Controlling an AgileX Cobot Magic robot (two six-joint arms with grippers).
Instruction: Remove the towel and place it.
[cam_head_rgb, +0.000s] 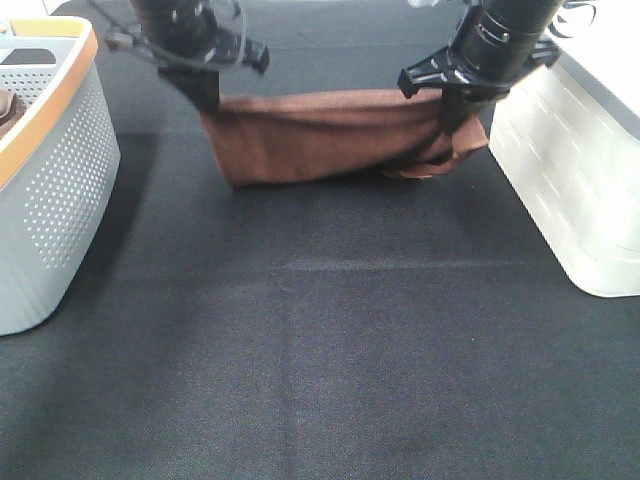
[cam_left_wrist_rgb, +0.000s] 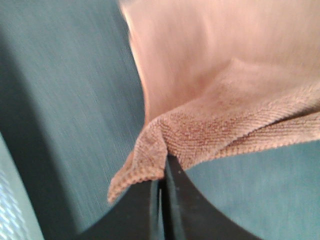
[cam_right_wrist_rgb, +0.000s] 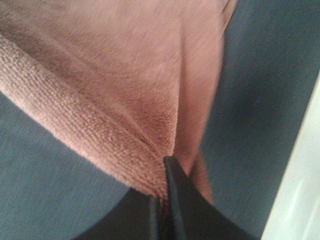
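The rust-brown towel (cam_head_rgb: 330, 135) hangs stretched between my two grippers at the far side of the black table, its lower edge touching the cloth. My left gripper (cam_head_rgb: 205, 100) is shut on the towel's left corner; the left wrist view shows the corner (cam_left_wrist_rgb: 150, 150) pinched between the closed black fingers (cam_left_wrist_rgb: 175, 200). My right gripper (cam_head_rgb: 450, 115) is shut on the towel's right corner, where the cloth bunches and droops. The right wrist view shows the towel (cam_right_wrist_rgb: 125, 100) pinched in the closed fingers (cam_right_wrist_rgb: 172, 200).
A grey perforated basket with an orange rim (cam_head_rgb: 50, 190) stands at the left, with a dark brown cloth lump (cam_head_rgb: 8, 108) inside. A white basket (cam_head_rgb: 580, 170) stands at the right, close to my right gripper. The black table cloth (cam_head_rgb: 320, 360) fills the front.
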